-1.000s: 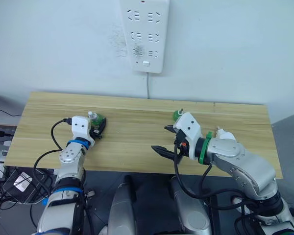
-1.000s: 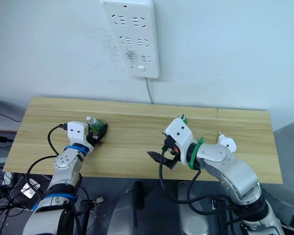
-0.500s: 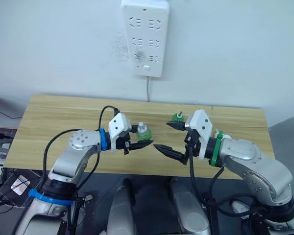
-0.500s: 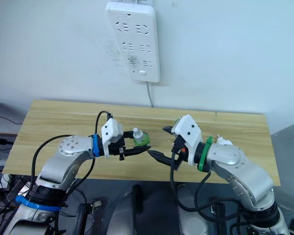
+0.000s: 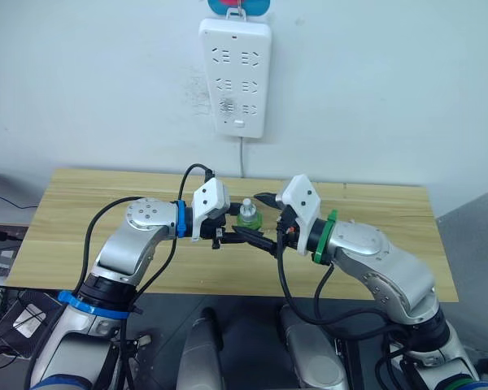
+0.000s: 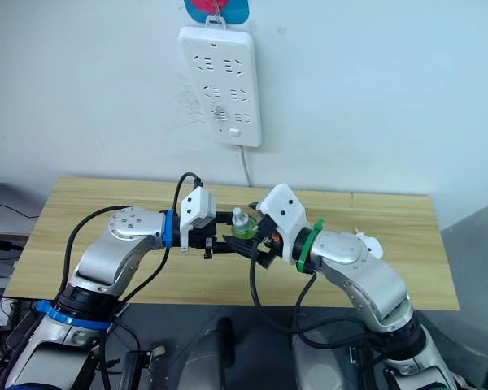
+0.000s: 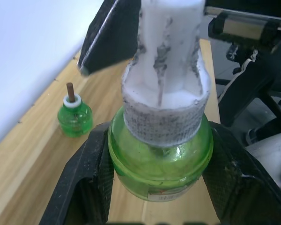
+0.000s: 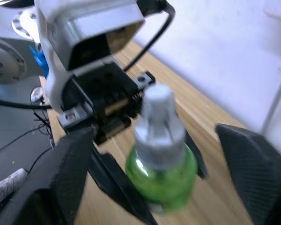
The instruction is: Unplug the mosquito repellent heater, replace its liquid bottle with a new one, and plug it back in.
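Green and capped, the new one (image 5: pixel 248 218) sits clamped between the fingers of our left gripper (image 5: pixel 241 234), held above the wooden table (image 5: pixel 81 203) in the left eye view. Our right gripper (image 5: pixel 266 221) faces it with fingers spread on either side.

From the right eye we see the white heater (image 6: pixel 369 244) lying unplugged on the table behind our right arm, the power strip (image 6: pixel 218 85) on the wall above.

Our left wrist view gives the bottle's green body squeezed between both black pads (image 7: pixel 84 173), pale cap (image 7: pixel 166 84) upward; the old wick bottle (image 7: pixel 75 118) stands apart on the table.

Our right wrist view shows our fingers (image 8: pixel 72 168) wide of the cap, not touching.

We judge we are at uncapping: next we must close on the cap and twist, keeping the bottle upright.
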Available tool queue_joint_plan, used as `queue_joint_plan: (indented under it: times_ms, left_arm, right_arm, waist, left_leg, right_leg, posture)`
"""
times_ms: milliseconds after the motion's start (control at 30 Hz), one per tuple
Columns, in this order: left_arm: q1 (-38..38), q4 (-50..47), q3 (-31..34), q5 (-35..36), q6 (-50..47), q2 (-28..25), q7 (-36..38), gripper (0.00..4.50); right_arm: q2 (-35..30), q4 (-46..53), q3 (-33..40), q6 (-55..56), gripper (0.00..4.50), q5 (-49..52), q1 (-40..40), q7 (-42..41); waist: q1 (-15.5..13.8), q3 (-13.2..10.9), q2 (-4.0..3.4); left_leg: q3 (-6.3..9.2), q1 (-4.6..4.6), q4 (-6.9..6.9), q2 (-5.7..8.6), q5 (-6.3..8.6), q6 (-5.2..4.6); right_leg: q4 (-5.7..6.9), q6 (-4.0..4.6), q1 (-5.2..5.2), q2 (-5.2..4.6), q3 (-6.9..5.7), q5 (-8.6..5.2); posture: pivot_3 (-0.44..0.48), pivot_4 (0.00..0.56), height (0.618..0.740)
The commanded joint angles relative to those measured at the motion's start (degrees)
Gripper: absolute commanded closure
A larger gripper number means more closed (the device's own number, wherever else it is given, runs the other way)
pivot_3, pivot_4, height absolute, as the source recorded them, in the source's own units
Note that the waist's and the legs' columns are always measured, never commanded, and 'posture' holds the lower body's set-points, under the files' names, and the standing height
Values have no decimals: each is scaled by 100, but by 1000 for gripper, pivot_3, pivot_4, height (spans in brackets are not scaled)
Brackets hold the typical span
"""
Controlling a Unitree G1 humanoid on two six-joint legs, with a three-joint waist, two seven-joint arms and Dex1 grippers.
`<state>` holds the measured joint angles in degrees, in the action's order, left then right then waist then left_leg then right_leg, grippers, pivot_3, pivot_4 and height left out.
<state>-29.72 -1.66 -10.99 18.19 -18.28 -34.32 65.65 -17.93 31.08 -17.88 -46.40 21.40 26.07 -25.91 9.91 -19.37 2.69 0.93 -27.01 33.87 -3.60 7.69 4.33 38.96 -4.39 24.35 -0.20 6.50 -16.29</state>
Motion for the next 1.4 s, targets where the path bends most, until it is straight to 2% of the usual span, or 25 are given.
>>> queue_joint_plan:
  times_ms: [33, 200, 433, 500, 633, 667, 867, 1167, 1267, 1400]
  left_arm:
    - [-51, -102, 51, 19, 77, 3, 58, 2259]
    - [-86, -118, 145, 106, 7, 62, 18, 2259]
    - [-62, 112, 264, 75, 248, 7, 139, 2259]
    - [-89, 317, 329, 51, 330, 65, 83, 1516]
    - [-13, 482, 414, 205, 215, 114, 180, 339]
    - [23, 468, 483, 351, 86, 146, 214, 279]
    - [103, 301, 619, 658, -284, 242, 157, 279]
    - [184, -3, 527, 737, -289, 345, 192, 279]
    - [202, -16, 516, 748, -304, 341, 215, 906]
    - [216, -40, 477, 717, -297, 294, 273, 2149]
  right_arm:
    - [5, 3, -64, 257, 1740, -142, 40, -36]
    - [-6, -40, -246, 481, 3464, -335, -2, -140]
    - [-11, -81, -176, 659, 3453, -394, 14, -297]
    - [1, -105, -100, 683, 3453, -380, 34, -332]
    - [22, -100, 57, 667, 3453, -293, 39, -391]
    - [22, -84, 93, 641, 3453, -256, 32, -409]
    - [25, 13, 197, 517, 3453, -112, -4, -465]
    - [79, 110, 174, 396, 3453, -35, -14, -427]
    - [99, 125, 170, 378, 3453, -30, -15, -426]
    - [88, 127, 168, 387, 3453, -27, -42, -455]
  waist:
    - [-5, 24, 1]
    - [-14, 74, -2]
    - [-23, 154, -1]
    - [-24, 182, -3]
    - [-23, 209, -4]
    - [-23, 210, -4]
    - [-24, 212, -4]
    - [-19, 214, -3]
    - [-19, 219, -4]
    - [-18, 234, -4]
  left_leg:
    - [2, 0, 2, 0, 0, 0]
    - [13, 0, 7, 0, -1, 0]
    - [42, 1, 12, -1, -3, 3]
    - [48, 1, 13, -2, -4, 4]
    - [52, 2, 20, -2, -5, 4]
    - [53, 2, 22, -2, -5, 4]
    - [61, 2, 43, 0, -6, 4]
    - [62, 6, 102, -3, -10, 3]
    - [62, 7, 103, -2, -23, 2]
    - [62, 7, 103, -2, -28, -2]
  right_leg:
    - [0, 1, -2, 0, -2, 0]
    - [7, 4, -6, 1, -11, 3]
    - [11, 17, -21, 1, -45, 10]
    - [13, 18, -24, 1, -53, 10]
    - [17, 19, -28, 1, -57, 11]
    - [19, 19, -29, 1, -58, 11]
    - [55, 20, -30, 2, -63, 11]
    - [101, 22, -33, 5, -62, 8]
    - [102, 23, -34, 5, -61, 8]
    - [105, 26, -34, 5, -62, 11]
  posture:
    - [-250, 220, 724]
    - [-243, 217, 724]
    - [-241, 214, 724]
    - [-242, 214, 724]
    - [-245, 217, 724]
    - [-245, 217, 724]
    - [-243, 219, 724]
    - [-245, 220, 724]
    - [-247, 220, 724]
    - [-248, 218, 724]
